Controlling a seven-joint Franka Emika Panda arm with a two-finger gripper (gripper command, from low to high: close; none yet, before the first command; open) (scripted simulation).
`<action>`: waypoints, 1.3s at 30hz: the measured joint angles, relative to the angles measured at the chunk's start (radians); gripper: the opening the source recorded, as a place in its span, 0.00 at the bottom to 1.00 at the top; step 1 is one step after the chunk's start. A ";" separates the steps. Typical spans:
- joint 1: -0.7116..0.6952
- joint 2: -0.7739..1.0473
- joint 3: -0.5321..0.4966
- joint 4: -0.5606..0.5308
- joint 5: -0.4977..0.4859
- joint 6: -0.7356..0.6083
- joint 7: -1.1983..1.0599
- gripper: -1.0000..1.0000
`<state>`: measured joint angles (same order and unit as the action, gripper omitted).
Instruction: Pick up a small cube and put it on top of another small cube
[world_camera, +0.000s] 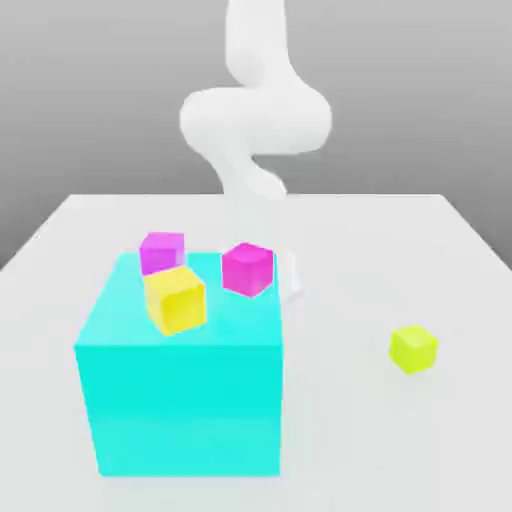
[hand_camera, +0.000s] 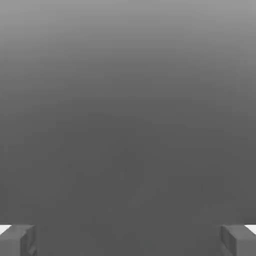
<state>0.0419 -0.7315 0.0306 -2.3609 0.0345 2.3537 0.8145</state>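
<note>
Exterior view: the small cube (world_camera: 412, 349) is a plain lime, yellow-green block, resting alone on the white table (world_camera: 400, 240), well apart from the big cyan block (world_camera: 180, 390) toward the exterior view's right. Hand view: the gripper (hand_camera: 128, 240) has its fingers (hand_camera: 17, 240) spread wide, with nothing between them.

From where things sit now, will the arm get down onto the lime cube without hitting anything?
Probably yes. The lime cube sits alone on the table, well apart from the big cyan block, so nothing crowds a descent from above.
</note>
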 joint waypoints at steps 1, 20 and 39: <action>0.021 0.034 0.016 -0.029 0.016 0.026 0.007 0.50; 0.354 0.664 0.424 -0.542 0.061 0.513 0.320 0.50; 0.616 0.889 0.107 -0.525 -0.254 0.688 0.558 0.00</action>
<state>0.6575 0.1571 0.1372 -2.8862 -0.2191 3.0412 1.3728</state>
